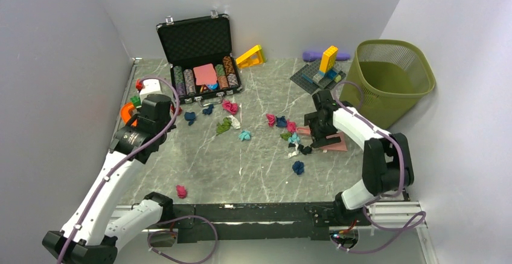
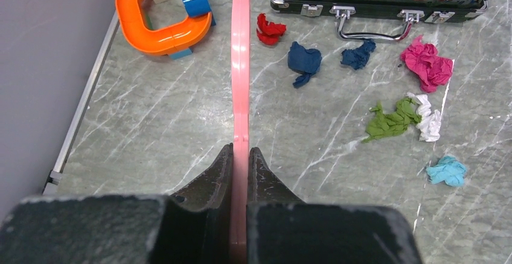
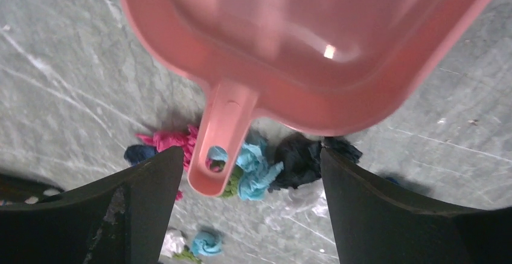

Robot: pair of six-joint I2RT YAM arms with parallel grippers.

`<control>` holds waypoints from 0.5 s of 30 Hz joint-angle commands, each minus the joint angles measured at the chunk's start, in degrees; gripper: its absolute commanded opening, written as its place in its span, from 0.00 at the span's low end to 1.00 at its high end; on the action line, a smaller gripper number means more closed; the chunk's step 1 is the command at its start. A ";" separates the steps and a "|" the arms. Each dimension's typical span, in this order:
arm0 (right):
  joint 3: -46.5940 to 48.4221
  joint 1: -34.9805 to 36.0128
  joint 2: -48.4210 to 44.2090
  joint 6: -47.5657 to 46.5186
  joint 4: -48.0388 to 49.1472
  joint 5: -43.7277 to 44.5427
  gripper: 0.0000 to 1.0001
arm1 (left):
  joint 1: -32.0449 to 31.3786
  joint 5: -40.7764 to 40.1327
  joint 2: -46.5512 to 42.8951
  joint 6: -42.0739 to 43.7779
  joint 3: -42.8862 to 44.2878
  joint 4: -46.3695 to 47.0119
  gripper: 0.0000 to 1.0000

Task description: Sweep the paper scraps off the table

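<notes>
**Brush gripped on the left, dustpan loose on the right**

Over on the left side, the left claw is clamped tight on a thin pink brush, both fingers pressed flat against its handle. The brush runs straight out ahead of it, edge-on in the wrist view, and its far tip reaches up towards the orange block by the wall.

The paper scraps are strewn across the middle of the tabletop. Red, dark blue and magenta wads lie just in front of the open poker-chip case, and green, white and teal ones sit a little nearer. A second bunch is gathered right by the other arm, one blue wad lies apart below it, and a lone magenta wad sits near the front edge.

On the right, the right claw hangs with its fingers spread wide apart. The handle of the pink dustpan pokes into the gap between them, touching neither finger. Beneath that handle lie magenta, teal and dark scraps. The green basket stands in the far right corner, well apart from the scraps
</notes>
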 commanded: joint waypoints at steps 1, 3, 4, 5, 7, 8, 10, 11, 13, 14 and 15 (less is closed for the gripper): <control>5.15 0.82 4.23 4.51 -0.49 1.10 0.86 | 0.23 -0.85 -1.86 1.42 -0.45 3.08 0.00; 5.91 0.89 5.55 5.72 -1.39 2.38 0.85 | 0.19 -0.92 -2.37 1.25 -0.80 2.92 0.00; 5.80 0.89 5.86 6.40 -1.55 2.92 0.83 | 0.23 -1.05 -2.74 1.14 -1.02 2.87 0.00; 5.50 0.99 6.01 7.05 -1.51 3.48 0.81 | 0.21 -1.03 -3.19 1.18 -1.33 2.97 0.00; 4.75 0.92 6.02 8.43 -1.38 4.73 0.73 | 0.19 -0.78 -4.26 1.57 -2.44 3.86 0.00; 4.31 0.92 6.07 8.65 -1.22 4.77 0.69 | 0.19 -0.71 -4.71 1.74 -2.84 4.11 0.00; 3.86 1.20 6.40 9.57 -1.63 4.55 0.58 | 0.19 -0.73 -5.04 1.97 -3.25 4.39 0.00; 4.03 1.38 6.77 10.06 -2.51 4.50 0.50 | 0.19 -0.82 -5.05 2.03 -3.21 4.34 0.00; 5.15 1.96 7.33 10.96 -5.24 5.03 0.28 | 0.19 -1.01 -4.92 2.01 -3.13 4.28 0.00; 5.72 2.23 7.45 11.36 -6.51 5.22 0.09 | 0.21 -0.97 -4.84 1.92 -3.02 4.14 0.00; 6.27 2.49 7.34 11.89 -7.98 5.32 0.00 | 0.21 -0.94 -4.80 1.90 -2.98 3.98 0.00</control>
